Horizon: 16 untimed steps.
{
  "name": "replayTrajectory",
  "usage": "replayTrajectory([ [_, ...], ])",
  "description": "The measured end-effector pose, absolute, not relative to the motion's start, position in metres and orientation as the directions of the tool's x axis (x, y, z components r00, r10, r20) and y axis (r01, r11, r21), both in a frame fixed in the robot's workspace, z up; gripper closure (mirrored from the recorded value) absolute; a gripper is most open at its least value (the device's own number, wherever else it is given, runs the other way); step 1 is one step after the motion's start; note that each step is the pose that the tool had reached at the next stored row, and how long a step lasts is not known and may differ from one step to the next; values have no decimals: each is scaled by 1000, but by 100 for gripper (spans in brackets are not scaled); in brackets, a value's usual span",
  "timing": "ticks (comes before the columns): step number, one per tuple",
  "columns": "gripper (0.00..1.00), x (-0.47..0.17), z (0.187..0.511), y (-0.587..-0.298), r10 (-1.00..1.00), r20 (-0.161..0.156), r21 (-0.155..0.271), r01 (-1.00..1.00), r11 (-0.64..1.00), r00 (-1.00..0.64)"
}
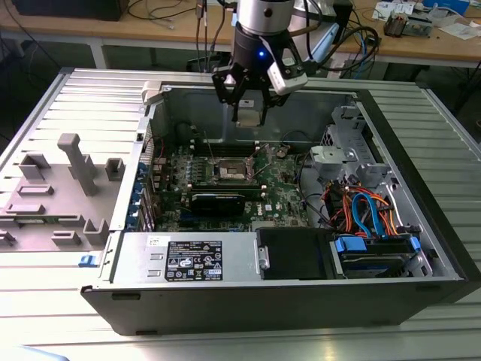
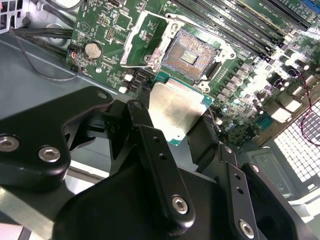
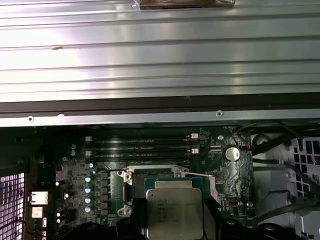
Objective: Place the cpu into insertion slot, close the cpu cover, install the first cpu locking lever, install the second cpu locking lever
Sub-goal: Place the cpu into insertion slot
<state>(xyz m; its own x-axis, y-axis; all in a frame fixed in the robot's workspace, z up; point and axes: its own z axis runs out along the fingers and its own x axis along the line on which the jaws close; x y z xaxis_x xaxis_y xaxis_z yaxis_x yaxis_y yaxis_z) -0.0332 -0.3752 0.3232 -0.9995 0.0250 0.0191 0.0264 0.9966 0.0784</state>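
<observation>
My gripper (image 1: 248, 113) hangs over the open computer case, above the far edge of the motherboard, shut on the cpu (image 2: 176, 112). The cpu is a small square chip with a silvery top and a green rim, and it also shows in the first wrist view (image 3: 175, 210). Black fingers (image 2: 145, 125) clamp two opposite edges of it. Below lies the insertion slot (image 2: 192, 52), its dark contact field bare. The cpu cover (image 2: 137, 40), a silvery frame, stands swung open beside the slot. In the exterior view the insertion slot (image 1: 229, 171) sits mid-board, nearer the camera than the gripper.
Long memory slots (image 1: 225, 147) run beside the socket, and a black card (image 1: 218, 201) lies on its other side. A power supply (image 1: 188, 259) and a drive bay with coloured cables (image 1: 361, 207) fill the near side. Grey fixtures (image 1: 75, 162) stand on the ribbed table.
</observation>
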Motion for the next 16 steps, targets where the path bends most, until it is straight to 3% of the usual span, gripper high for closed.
replayTrajectory([
  [16, 45, -37, 320, -377, 25, 19, 78, 26, 997, -1000],
])
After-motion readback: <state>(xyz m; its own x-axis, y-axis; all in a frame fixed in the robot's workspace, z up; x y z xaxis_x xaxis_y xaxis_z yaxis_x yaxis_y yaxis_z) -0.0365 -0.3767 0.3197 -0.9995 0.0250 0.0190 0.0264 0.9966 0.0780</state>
